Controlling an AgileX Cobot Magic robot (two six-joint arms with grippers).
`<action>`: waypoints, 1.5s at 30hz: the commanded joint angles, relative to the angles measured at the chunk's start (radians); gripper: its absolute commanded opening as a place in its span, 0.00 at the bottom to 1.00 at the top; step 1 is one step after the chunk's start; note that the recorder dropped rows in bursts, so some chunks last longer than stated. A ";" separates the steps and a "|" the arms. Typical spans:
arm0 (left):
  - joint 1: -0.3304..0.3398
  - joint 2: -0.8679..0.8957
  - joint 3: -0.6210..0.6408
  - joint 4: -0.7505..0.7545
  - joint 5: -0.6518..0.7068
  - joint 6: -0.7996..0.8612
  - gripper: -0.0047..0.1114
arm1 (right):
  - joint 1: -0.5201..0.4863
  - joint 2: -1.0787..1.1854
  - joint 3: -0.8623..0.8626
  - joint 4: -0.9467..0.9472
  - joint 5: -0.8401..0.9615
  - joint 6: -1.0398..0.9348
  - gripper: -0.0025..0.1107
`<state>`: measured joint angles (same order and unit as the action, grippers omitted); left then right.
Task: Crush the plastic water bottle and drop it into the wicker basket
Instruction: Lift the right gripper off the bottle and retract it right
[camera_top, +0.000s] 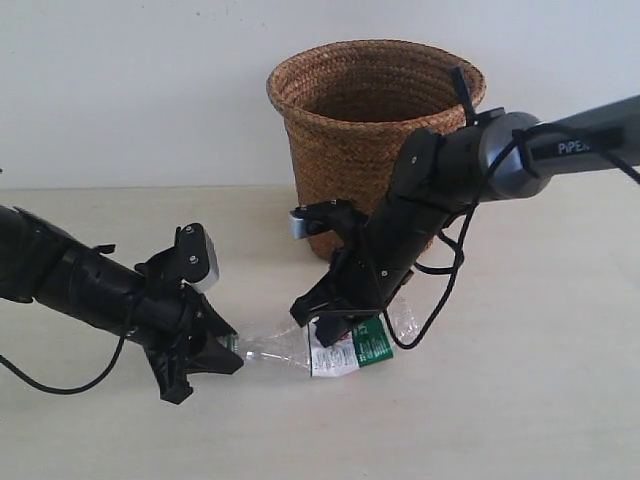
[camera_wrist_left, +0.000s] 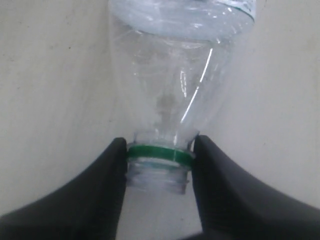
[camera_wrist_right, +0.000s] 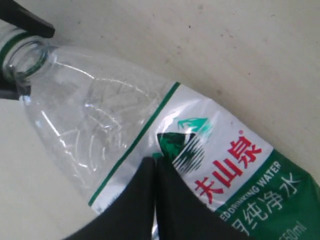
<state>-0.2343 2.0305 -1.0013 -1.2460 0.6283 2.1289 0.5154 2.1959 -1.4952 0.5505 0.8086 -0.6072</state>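
Plastic water bottle (camera_top: 275, 350), capless and creased: left jaws clamp neck, right jaws closed atop label (camera_wrist_right: 225, 165).

Clear plastic water bottle (camera_top: 325, 358) lying on its side, uncapped, green-white label, in front of upright wicker basket (camera_top: 340, 150)

Pale beige table (camera_top: 520, 400) (matte, evenly lit) meets white wall (camera_top: 130, 90).

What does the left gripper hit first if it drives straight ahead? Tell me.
The bottle itself: the left gripper clamps its neck, so the widening shoulder comes first. Farther along sits the right gripper, pressing on the bottle's body, though depth there is unclear.
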 joint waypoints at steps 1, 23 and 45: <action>-0.009 0.005 -0.001 0.008 0.005 0.005 0.07 | 0.026 0.130 -0.003 -0.029 0.007 -0.004 0.02; -0.009 0.005 -0.001 0.008 -0.002 0.005 0.07 | 0.024 0.001 -0.082 -0.093 0.087 0.046 0.02; -0.009 -0.004 -0.001 0.008 -0.004 0.005 0.07 | -0.196 -0.377 0.314 0.060 -0.242 -0.070 0.02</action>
<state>-0.2377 2.0320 -1.0013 -1.2400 0.6193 2.1289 0.3736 1.8853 -1.2580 0.5869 0.6519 -0.6551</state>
